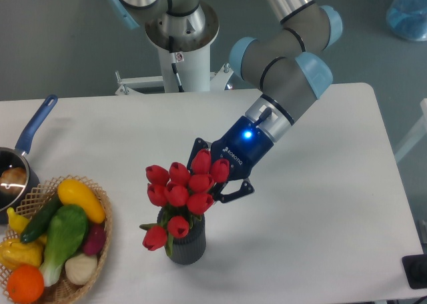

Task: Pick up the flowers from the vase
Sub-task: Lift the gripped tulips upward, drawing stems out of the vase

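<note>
In the only view, the flowers (179, 192) sit low and centre in the frame, their stems still down in the vase (185, 244), which stands on the table (320, 237). The bunch looks light and soft, its heads easily crushed; the safest hold is probably on the stems below the blooms, where they are gathered. The gripper (212, 181) comes in from the upper right, the arm slanting down toward the bunch, its dark fingers (230, 195) hard against the right-hand blooms. Petals hide part of the jaws, but they are partly open, not clenched shut. A basket (100, 241) and saucepan (30, 134) lie at lower left.
</note>
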Controlling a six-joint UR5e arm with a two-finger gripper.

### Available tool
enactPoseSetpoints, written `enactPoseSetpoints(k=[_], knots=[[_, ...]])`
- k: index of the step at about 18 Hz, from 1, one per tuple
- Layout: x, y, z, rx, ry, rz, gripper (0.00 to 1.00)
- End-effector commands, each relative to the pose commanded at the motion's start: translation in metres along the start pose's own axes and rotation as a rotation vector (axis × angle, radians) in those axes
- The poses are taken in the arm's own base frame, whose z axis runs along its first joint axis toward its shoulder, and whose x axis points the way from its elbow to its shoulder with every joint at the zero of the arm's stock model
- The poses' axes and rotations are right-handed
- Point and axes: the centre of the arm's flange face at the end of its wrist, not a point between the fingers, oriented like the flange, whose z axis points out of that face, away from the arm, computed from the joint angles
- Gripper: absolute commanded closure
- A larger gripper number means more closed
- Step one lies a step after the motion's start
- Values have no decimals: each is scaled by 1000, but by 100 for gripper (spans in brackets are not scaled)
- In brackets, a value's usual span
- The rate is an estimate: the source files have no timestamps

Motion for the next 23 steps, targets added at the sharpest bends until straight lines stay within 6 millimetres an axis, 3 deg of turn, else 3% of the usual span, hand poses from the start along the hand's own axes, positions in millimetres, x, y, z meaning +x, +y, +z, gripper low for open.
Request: enactPoseSetpoints(k=[5, 16, 23], knots=[[-2, -14, -5, 5, -11, -33, 62], [11, -43, -20, 33, -21, -59, 62], [17, -65, -46, 85, -35, -84, 62]])
